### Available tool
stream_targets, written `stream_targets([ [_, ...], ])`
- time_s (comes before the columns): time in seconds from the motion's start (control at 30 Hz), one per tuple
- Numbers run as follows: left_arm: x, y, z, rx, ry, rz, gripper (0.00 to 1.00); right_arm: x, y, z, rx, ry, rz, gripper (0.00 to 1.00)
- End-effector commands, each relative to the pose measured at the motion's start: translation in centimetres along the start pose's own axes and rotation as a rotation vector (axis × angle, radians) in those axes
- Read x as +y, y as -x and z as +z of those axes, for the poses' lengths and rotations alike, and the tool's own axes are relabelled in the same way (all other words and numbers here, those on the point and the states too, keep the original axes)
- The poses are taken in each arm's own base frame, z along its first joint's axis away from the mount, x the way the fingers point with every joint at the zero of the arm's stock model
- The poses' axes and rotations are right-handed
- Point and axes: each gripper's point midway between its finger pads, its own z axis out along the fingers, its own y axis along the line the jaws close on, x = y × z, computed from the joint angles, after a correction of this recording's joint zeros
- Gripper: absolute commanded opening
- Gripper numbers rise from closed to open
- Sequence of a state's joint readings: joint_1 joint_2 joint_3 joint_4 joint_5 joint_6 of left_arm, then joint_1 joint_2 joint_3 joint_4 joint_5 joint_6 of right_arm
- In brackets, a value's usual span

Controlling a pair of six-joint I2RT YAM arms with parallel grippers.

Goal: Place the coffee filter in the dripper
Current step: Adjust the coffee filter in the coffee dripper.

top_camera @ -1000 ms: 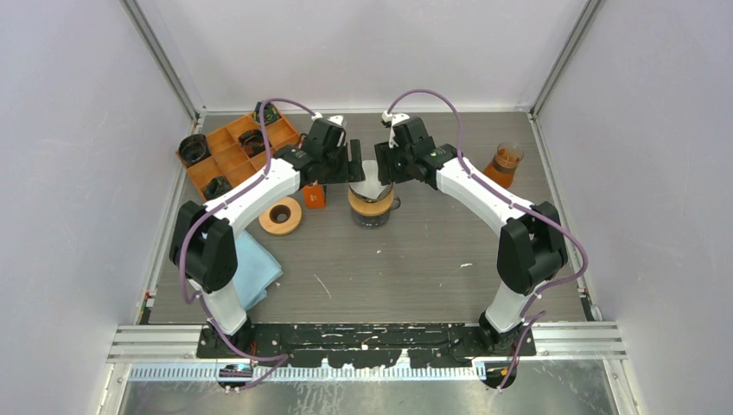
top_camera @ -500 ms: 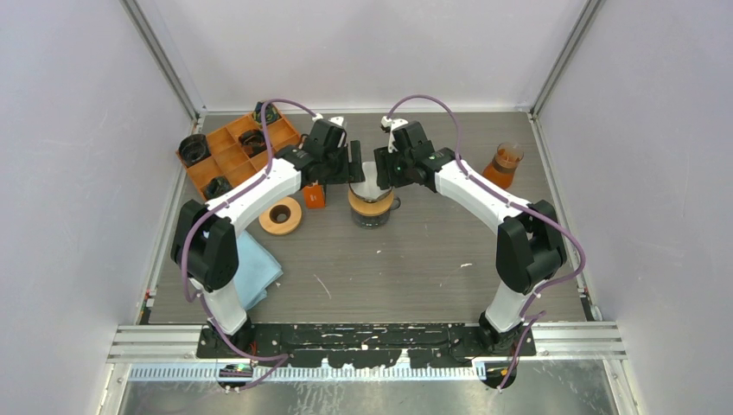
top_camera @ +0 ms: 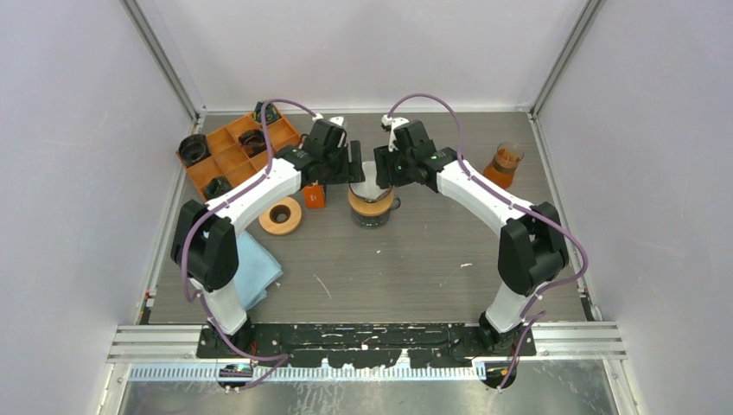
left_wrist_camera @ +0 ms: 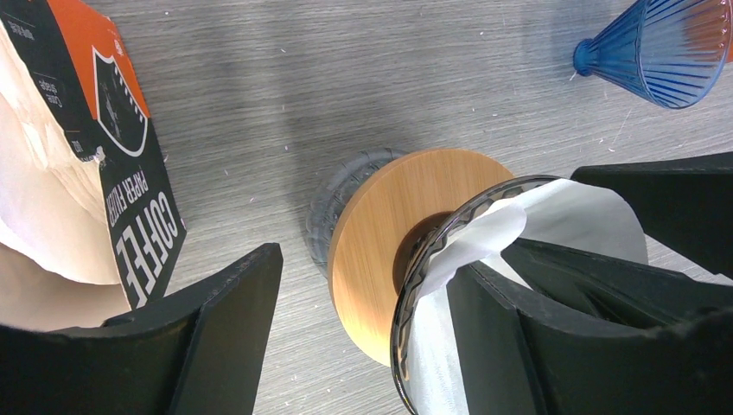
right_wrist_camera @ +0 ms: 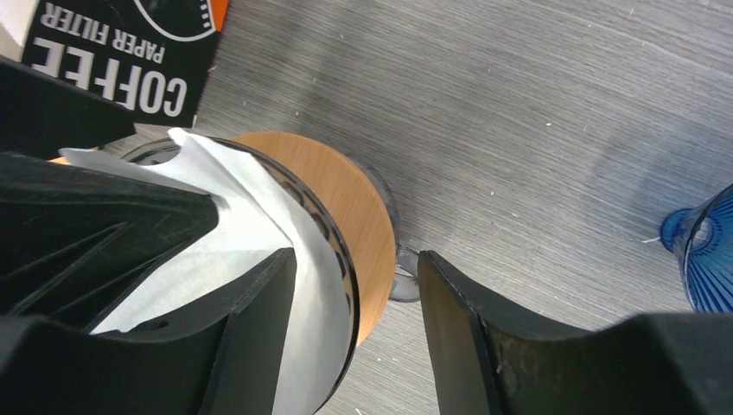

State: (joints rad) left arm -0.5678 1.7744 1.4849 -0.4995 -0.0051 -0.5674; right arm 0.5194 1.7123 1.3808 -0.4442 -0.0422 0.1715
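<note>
The right end effector (right_wrist_camera: 356,259) straddles the dripper (right_wrist_camera: 321,226) rim with its jaws apart, one finger on the white coffee filter (right_wrist_camera: 251,216) inside. A paper-filter package (right_wrist_camera: 130,78) and a blue glass cone (right_wrist_camera: 709,259) lie on the grey table (right_wrist_camera: 519,112).

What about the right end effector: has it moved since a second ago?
Yes. The right end effector shifted slightly left in the overhead view, nearer the dripper, away from the amber glass.
</note>
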Motion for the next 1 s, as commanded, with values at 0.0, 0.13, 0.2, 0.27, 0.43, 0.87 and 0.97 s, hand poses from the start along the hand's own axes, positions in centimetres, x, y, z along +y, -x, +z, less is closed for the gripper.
stream_targets([
  [0.0, -1.3, 2.3, -1.4, -0.06, -0.049, 0.001, 0.71, 1.4, 4.6, -3.8, -0.148, 0.057, -0.009, 0.61],
  [0.13, -1.4, 2.5, -1.6, -0.067, -0.049, 0.0, 0.71, 1.4, 4.8, -4.4, -0.163, 0.058, -0.011, 0.68],
  [0.2, -1.3, 2.6, -1.7, -0.072, -0.048, 0.002, 0.72, 1.5, 4.9, -4.8, -0.17, 0.061, -0.013, 0.68],
  [0.27, -1.5, 2.8, -1.8, -0.077, -0.052, 0.002, 0.72, 1.5, 5.2, -5.1, -0.179, 0.064, -0.015, 0.69],
  [0.43, -1.8, 3.1, -2.1, -0.084, -0.066, 0.001, 0.73, 1.6, 5.5, -6.1, -0.2, 0.066, -0.019, 0.69],
  [0.87, -2.6, 4.1, -4.3, -0.126, -0.098, 0.0, 0.8, 1.2, 5.3, -7.2, -0.219, 0.045, -0.02, 0.72],
  [0.97, -2.7, 4.4, -4.8, -0.136, -0.106, 0.0, 0.81, 1.2, 5.5, -7.5, -0.226, 0.041, -0.022, 0.74],
])
